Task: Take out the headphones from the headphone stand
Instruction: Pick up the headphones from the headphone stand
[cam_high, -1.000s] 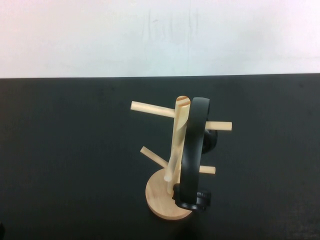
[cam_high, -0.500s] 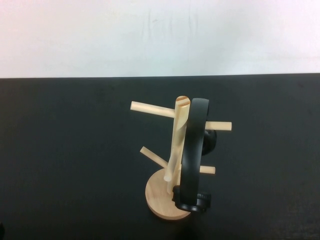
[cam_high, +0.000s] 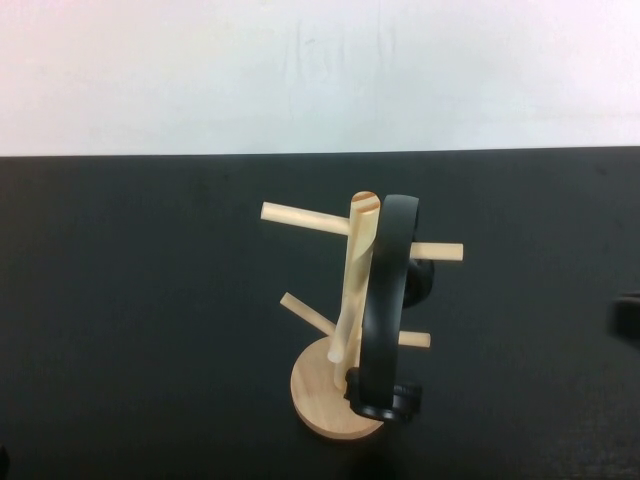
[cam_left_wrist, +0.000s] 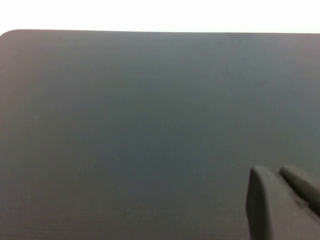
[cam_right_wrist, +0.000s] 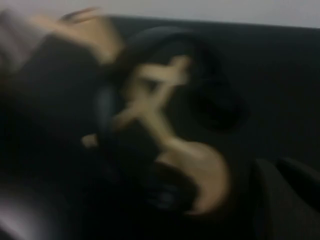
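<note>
High view: right hand (cam_high: 628, 322), right edge

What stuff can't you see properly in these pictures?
- Right gripper: high view, only a dark sliver at the right edge; the rest is cut off.
- Left gripper: left wrist view, cut off by the corner.
- Headphones and stand: blurred in the right wrist view.
- Far ear cup: mostly behind the headband.

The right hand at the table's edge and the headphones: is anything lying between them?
No. In the high view only bare black table separates the right hand, just entering at the right edge, from the headphones hanging on the headphone stand.
</note>
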